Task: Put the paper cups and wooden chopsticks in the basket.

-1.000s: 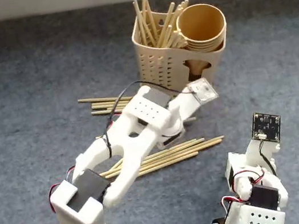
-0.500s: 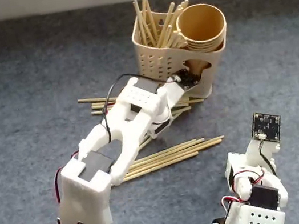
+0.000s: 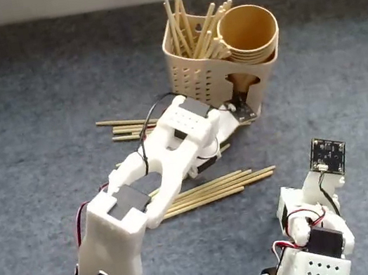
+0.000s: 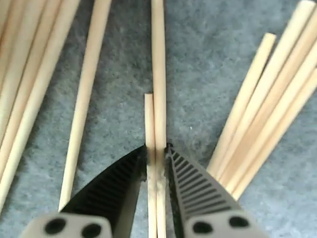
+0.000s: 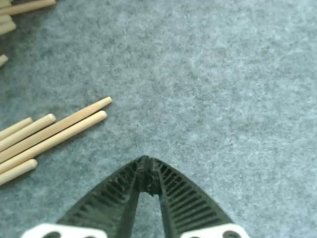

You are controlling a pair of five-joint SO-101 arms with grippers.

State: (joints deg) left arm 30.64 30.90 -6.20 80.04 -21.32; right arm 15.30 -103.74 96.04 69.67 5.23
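On the grey carpet (image 3: 29,108) just in front of the basket (image 3: 195,78), my left gripper (image 4: 156,148) is pinched onto a pair of chopsticks (image 4: 158,74) lying side by side. Its ribbed jaws are drawn in narrow, with both sticks between them. The two are staggered: one ends just past the fingertips, the other runs on out of the left wrist view.

I judge these sticks to be light and stiff, with nothing fragile about them. They are smooth and round, though, so two together may roll against each other or swivel in the pinch. The hold looks close to one stick's end, and I would rather be nearer the middle so the pair does not tip as it lifts. They are pale, plain wood, slender and straight, with blunt cut ends.

More loose chopsticks (image 3: 211,190) lie in a fan on the carpet between the two arms, and a few others (image 3: 122,128) lie to the far side of the left arm. The basket already holds an upright bundle of sticks and a nested stack of paper cups (image 3: 248,30) — tan, with the open mouth up.

My right gripper (image 5: 148,179) hangs over bare carpet with its tips together and nothing between them, near the ends of that fan.
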